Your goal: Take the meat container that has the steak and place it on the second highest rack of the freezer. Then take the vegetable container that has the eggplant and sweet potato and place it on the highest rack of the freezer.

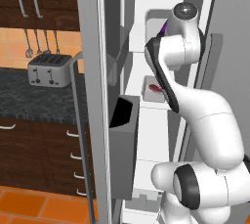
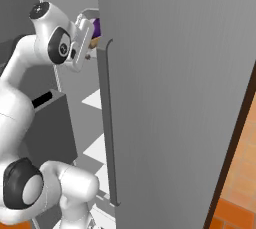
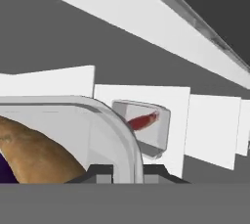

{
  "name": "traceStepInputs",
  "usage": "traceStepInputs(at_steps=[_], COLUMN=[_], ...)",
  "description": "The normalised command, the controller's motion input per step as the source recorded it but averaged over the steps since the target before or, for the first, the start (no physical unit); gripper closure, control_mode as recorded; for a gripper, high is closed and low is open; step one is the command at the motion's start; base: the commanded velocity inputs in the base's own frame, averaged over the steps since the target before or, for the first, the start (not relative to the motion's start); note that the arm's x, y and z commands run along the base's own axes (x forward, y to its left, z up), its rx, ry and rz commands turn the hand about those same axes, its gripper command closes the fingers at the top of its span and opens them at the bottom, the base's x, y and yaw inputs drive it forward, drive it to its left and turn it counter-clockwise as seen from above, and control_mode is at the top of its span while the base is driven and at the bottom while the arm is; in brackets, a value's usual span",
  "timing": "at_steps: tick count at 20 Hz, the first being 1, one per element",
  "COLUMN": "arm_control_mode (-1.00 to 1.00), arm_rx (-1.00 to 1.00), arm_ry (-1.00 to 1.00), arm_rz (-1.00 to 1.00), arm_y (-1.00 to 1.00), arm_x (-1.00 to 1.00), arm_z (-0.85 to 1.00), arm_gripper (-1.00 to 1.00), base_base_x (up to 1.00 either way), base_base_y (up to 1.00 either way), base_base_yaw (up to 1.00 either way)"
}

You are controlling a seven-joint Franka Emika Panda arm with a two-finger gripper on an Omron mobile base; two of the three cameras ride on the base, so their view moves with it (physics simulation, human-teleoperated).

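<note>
Eggplant (image 2: 96, 26) is mostly hidden; we see a purple sliver at the arm's 1 o'clock, beside the sweet potato (image 3: 34, 152). The gripper (image 3: 124, 171) is clamped on the rim of their container (image 3: 105, 125) up at the highest rack (image 1: 158, 20). The steak (image 1: 155, 88) sits one rack lower in the freezer (image 2: 175, 98). A toaster (image 1: 49, 69) stands on the dark counter (image 1: 34, 100) at 9 o'clock.
</note>
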Motion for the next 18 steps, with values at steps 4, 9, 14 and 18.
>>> traceStepInputs(at_steps=[4, 9, 14, 18], arm_control_mode=[-1.0, -1.0, -1.0, -1.0], arm_rx=[0.0, 0.0, 0.0, 0.0], arm_ry=[0.0, 0.0, 0.0, 0.0], arm_rz=[0.0, 0.0, 0.0, 0.0], arm_y=[-0.21, -0.14, -0.15, -0.12], arm_x=[0.89, 0.83, 0.7, 0.67], arm_z=[0.0, -0.05, -0.24, -0.18], arm_gripper=[1.0, 1.0, 1.0, 1.0], base_base_x=[0.0, 0.0, 0.0, 0.0], base_base_y=[0.0, 0.0, 0.0, 0.0], base_base_yaw=[0.0, 0.0, 0.0, 0.0])
